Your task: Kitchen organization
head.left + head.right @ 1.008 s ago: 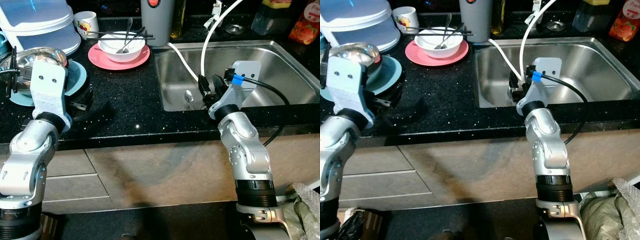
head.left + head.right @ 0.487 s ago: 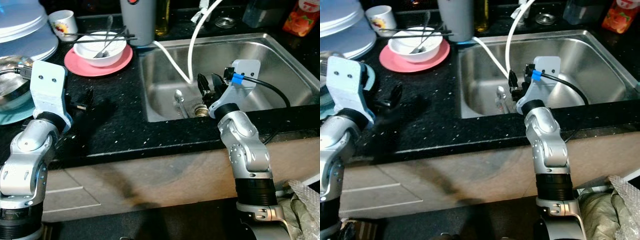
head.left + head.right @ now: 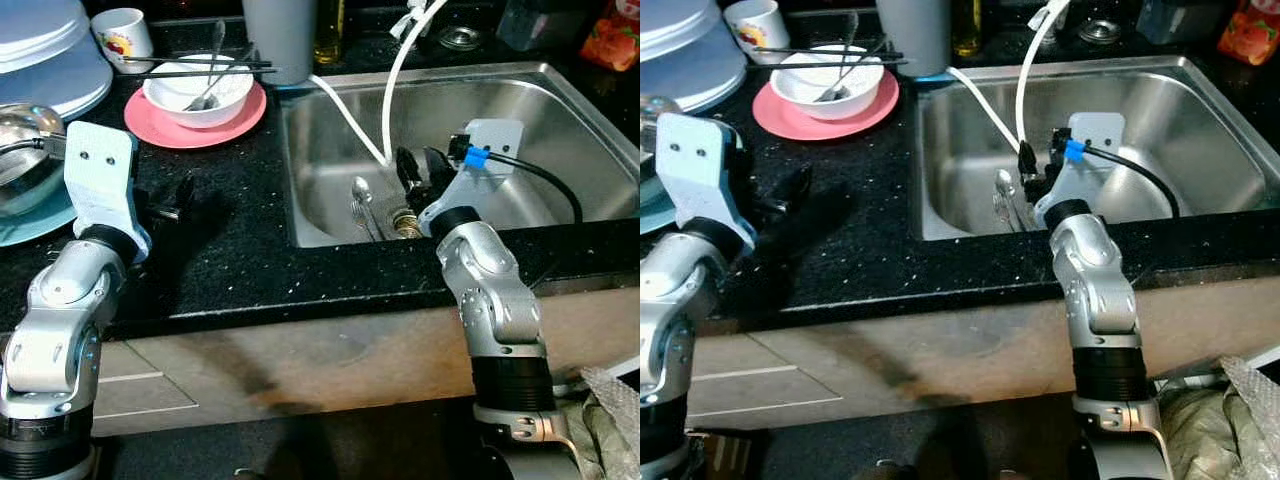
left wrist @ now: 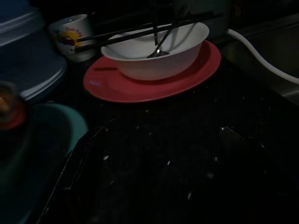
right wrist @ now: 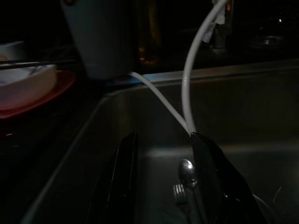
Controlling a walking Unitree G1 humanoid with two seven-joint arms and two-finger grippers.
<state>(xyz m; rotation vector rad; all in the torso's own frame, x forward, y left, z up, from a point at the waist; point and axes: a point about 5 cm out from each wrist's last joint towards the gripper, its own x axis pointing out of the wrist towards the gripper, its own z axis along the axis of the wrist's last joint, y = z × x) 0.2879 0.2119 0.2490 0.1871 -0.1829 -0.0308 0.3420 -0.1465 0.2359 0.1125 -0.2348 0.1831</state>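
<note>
A white bowl (image 3: pixel 197 88) holding a spoon, with black chopsticks (image 3: pixel 200 68) laid across it, sits on a pink plate (image 3: pixel 195 112) on the black counter. Behind it stands a white mug (image 3: pixel 120 35). A metal spoon (image 3: pixel 360 192) and a fork lie in the steel sink (image 3: pixel 560 120) near the drain. My right gripper (image 3: pixel 420 172) is held open and level well above that spoon, which shows between its fingers (image 5: pixel 122 177) in the right wrist view. My left gripper (image 3: pixel 172 197) is open low over the counter, short of the pink plate (image 4: pixel 149 84).
A steel bowl (image 3: pixel 20 165) rests on a teal plate (image 3: pixel 35 215) at the left, below a white lidded container (image 3: pixel 50 50). A grey canister (image 3: pixel 278 30), a white hose (image 3: pixel 345 110) and bottles stand behind the sink.
The whole picture has shifted as my head moved, bringing the sink floor with the spoon into view. Both grippers keep much the same pose.
</note>
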